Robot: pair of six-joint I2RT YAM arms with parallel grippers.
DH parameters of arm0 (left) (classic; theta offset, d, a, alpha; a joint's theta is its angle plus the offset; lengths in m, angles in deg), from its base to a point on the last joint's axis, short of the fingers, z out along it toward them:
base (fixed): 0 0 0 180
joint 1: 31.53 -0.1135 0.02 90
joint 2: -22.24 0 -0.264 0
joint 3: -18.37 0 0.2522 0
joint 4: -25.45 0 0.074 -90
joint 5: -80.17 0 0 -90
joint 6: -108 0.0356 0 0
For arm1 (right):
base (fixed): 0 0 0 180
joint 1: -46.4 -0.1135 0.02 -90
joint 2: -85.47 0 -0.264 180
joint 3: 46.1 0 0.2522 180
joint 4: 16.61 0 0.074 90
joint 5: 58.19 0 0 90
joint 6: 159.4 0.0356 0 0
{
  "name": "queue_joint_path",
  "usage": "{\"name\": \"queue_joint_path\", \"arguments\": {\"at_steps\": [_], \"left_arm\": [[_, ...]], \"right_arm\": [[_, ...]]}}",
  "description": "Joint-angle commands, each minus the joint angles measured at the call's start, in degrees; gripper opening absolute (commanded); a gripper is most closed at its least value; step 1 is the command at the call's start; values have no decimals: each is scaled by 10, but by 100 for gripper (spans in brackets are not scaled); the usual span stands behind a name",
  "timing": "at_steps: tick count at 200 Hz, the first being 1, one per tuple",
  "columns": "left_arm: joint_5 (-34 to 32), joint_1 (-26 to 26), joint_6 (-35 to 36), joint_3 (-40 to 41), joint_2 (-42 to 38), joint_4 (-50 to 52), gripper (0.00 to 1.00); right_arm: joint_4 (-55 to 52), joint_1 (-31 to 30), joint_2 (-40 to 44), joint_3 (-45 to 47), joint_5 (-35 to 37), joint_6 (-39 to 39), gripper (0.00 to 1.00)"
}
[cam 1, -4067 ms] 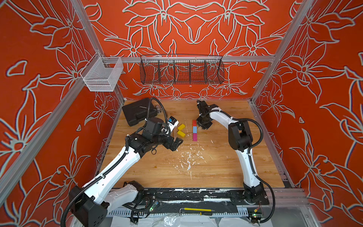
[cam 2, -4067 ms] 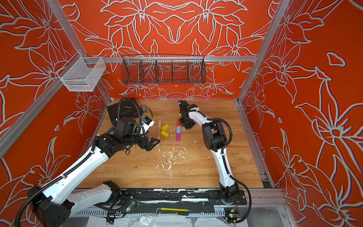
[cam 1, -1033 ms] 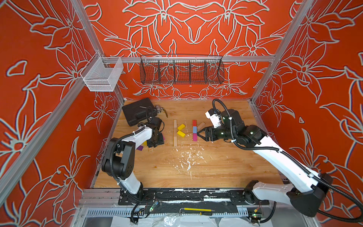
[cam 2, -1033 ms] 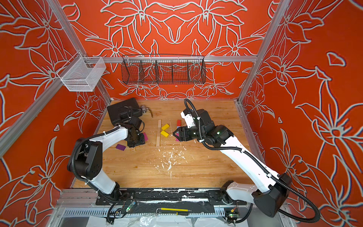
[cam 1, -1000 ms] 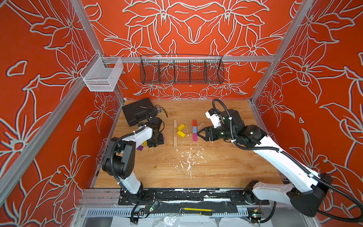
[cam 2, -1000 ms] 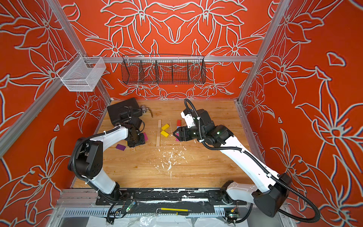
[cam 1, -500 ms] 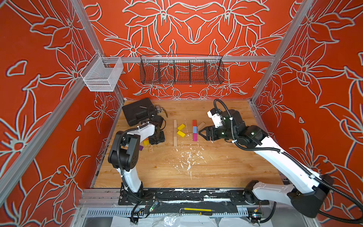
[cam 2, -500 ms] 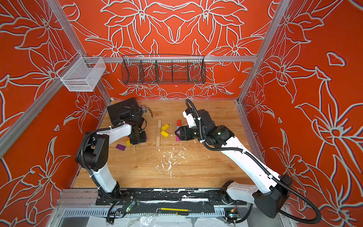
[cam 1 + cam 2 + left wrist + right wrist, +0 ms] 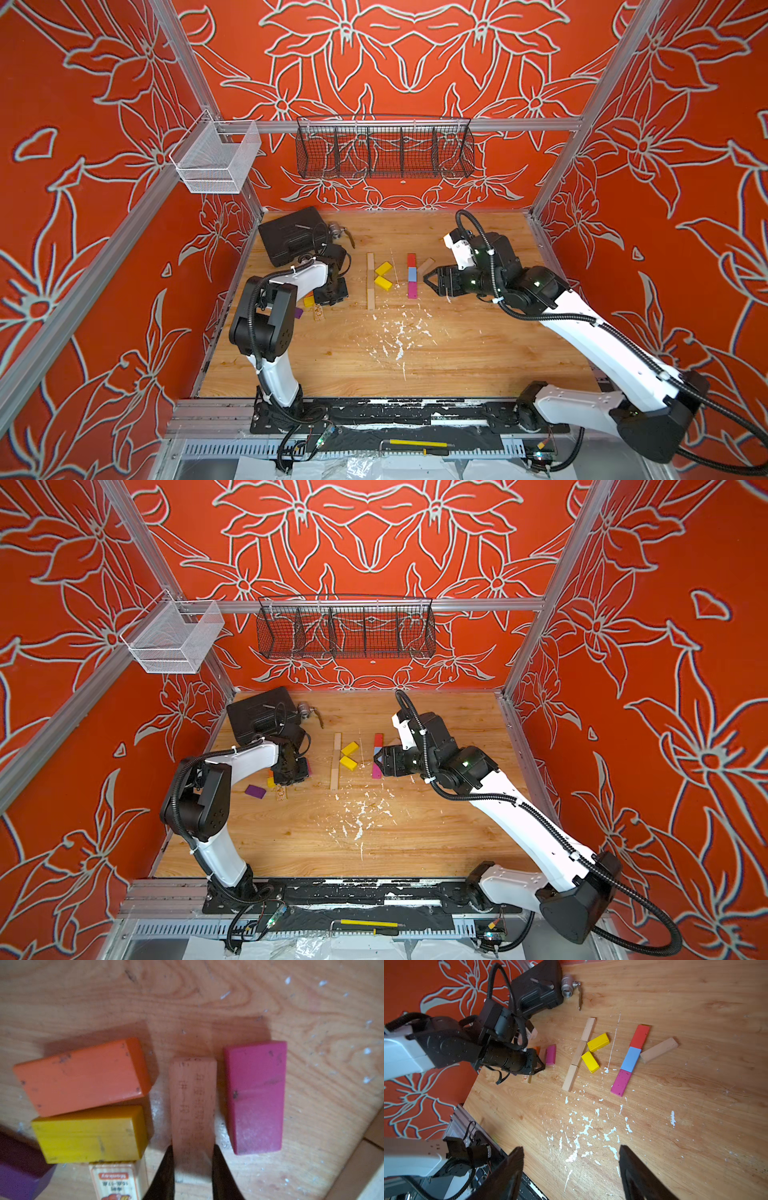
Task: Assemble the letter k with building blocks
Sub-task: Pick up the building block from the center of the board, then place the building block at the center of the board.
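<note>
Shut tight since a second ago, the left gripper (image 9: pixel 192 1148) now pinches a pale printed block (image 9: pixel 192 1103), which lies between a magenta block (image 9: pixel 256 1097) and an orange block (image 9: pixel 83 1076) beside a yellow block (image 9: pixel 89 1134). Jaws wide and empty, the right gripper (image 9: pixel 570 1147) hovers just beside the red-blue-magenta column (image 9: pixel 412 276). White flecks (image 9: pixel 399 336) speckle the wooden tabletop (image 9: pixel 478 353); farther back lies a black case (image 9: pixel 291 239), then a wire basket (image 9: pixel 384 147) hung on the orange floral wall (image 9: pixel 415 62).

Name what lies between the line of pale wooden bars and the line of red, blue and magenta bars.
Two yellow rectangular wooden blocks, one and another, against the pale line, then a white paint streak; right wrist view.
</note>
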Motion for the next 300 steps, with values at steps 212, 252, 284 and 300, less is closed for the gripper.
{"name": "queue_joint_path", "arguments": {"at_steps": [212, 252, 284, 300], "left_arm": [[-17, 375, -32, -381, 164, 79, 13], [-2, 376, -20, -495, 298, 121, 13], [19, 375, -20, -548, 361, 137, 13], [19, 375, -22, -554, 372, 137, 15]], "right_arm": [[-10, 178, 128, 187, 72, 121, 81], [-17, 179, 139, 194, 75, 129, 81], [-23, 179, 145, 200, 72, 135, 81], [-25, 179, 151, 203, 71, 136, 81]]}}
